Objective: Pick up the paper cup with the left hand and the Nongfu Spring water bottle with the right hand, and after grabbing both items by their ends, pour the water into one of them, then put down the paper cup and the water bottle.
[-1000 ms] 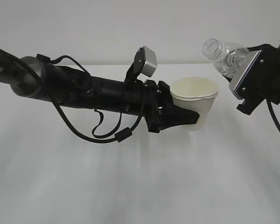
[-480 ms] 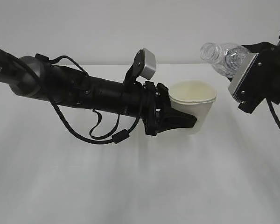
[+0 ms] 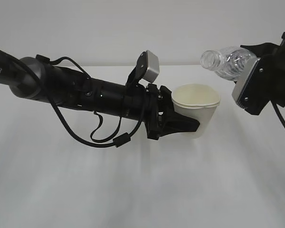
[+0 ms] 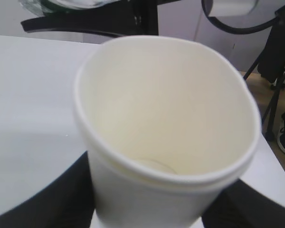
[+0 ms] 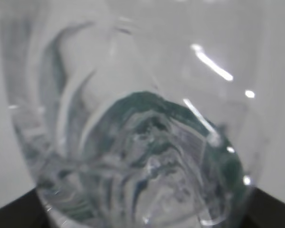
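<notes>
While the clear ribbed plastic bottle (image 3: 228, 61) tips toward the white tapered paper cup (image 3: 198, 108), pouring is about to start.

Left black gripper (image 3: 183, 124) clamps the cup upright above the table; right gripper (image 3: 256, 88) clasps the bottle's base. Bring the neck over the rim, then tilt slowly.

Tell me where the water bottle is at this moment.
In the exterior view the water bottle is at the upper right, held tilted in the right gripper, its open mouth pointing left, above and just right of the paper cup.
</notes>
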Tool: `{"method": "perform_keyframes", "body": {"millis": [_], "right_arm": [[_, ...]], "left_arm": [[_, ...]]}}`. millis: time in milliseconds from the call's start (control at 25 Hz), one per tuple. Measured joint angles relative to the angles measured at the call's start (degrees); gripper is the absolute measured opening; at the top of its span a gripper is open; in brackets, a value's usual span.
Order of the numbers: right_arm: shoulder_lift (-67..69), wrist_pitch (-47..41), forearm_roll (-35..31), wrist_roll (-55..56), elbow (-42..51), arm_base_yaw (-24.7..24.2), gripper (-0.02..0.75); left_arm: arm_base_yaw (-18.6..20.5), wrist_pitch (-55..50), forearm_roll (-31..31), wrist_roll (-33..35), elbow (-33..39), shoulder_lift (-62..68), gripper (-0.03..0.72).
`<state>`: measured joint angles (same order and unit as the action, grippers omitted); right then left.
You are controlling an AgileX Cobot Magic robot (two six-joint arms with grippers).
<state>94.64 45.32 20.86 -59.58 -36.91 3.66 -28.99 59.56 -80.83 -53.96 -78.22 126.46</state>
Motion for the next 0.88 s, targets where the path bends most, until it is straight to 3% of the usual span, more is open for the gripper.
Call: {"method": "perform_keyframes", "body": {"millis": [880], "right_arm": [[0.0,0.6,-0.3,-6.3,0.1,0.0,0.473]], "left_arm": [[0.0,1.7,-0.5,0.0,0.0,0.0,0.435]]}}
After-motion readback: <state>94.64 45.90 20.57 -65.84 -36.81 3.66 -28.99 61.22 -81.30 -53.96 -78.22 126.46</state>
